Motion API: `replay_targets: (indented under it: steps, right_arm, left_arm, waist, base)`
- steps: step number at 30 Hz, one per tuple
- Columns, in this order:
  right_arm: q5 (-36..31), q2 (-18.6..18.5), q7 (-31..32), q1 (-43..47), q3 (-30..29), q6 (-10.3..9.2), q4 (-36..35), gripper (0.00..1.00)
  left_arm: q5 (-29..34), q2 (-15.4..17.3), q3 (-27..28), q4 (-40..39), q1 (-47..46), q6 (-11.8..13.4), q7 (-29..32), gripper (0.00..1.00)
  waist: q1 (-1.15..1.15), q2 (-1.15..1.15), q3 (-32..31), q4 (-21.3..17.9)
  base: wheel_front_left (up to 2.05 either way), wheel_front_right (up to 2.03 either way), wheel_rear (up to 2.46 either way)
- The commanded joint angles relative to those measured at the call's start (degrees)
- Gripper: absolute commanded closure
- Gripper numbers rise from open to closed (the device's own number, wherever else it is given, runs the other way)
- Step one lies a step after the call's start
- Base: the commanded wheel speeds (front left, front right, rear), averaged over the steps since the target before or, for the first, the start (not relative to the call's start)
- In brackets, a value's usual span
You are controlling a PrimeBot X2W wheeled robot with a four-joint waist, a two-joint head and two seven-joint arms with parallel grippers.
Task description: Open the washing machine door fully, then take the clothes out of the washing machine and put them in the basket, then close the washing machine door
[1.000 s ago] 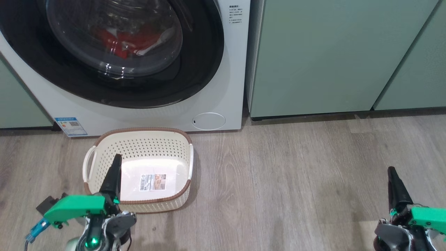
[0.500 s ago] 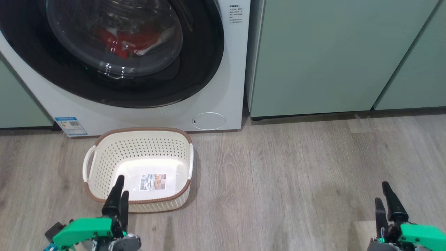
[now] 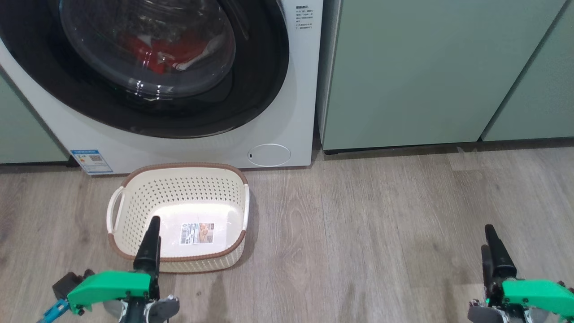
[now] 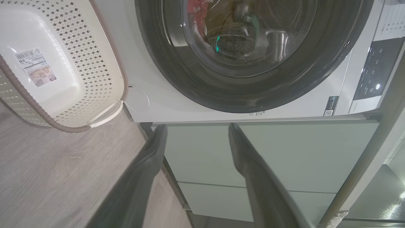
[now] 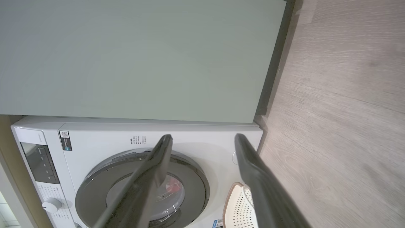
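The white washing machine [image 3: 287,134] stands at the upper left of the head view. Its round washing machine door [image 3: 255,98], black-rimmed, lies flat against the machine's front. Through the glass window I see the red and white clothes [image 3: 152,49] in the drum. The cream basket [image 3: 184,167] sits on the floor just before the machine, with nothing in it but its paper label. My left gripper [image 3: 153,226] hovers low over the basket's near rim and is open, with nothing between its fingers [image 4: 152,152]. My right gripper [image 3: 488,237] is far to the right over bare floor, also open and holding nothing [image 5: 204,137].
Pale green cabinets [image 3: 426,72] stand right of the machine, and another [image 3: 22,134] to its left. Grey wood floor [image 3: 358,233] stretches between the basket and my right gripper. A round white flap [image 3: 269,155] and a blue-white sticker [image 3: 91,161] mark the machine's lower front.
Both grippers dropped lower in the head view, then rose a little. The right one drifted slightly left. Door, clothes and basket have not moved.
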Motion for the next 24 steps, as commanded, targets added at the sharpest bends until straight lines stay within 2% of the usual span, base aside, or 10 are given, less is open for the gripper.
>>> replay_targets:
  steps: [1,14,24]
  right_arm:
    - [-2.0,-0.5,-0.7,-3.1,0.6,0.11,-2.4,0.00]
    - [-13.5,-0.7,-2.8,-4.0,1.6,0.16,-3.8,0.00]
    - [-22.2,-0.8,-4.7,-4.7,3.0,0.20,-5.3,0.00]
  left_arm:
    - [2.0,0.6,0.7,-2.3,-3.1,-0.1,-0.9,0.00]
    - [14.5,0.5,1.6,-3.7,-3.9,-0.1,-3.0,0.00]
    - [23.8,0.6,0.7,-4.9,-4.5,0.9,-4.6,0.00]
  waist:
    - [0.00,0.00,0.0,0.0]
    - [0.00,0.00,0.2,0.1]
    - [0.00,0.00,0.3,0.2]
  base:
    - [0.00,0.00,0.00]
    - [0.00,0.00,0.00]
    - [0.00,0.00,0.00]
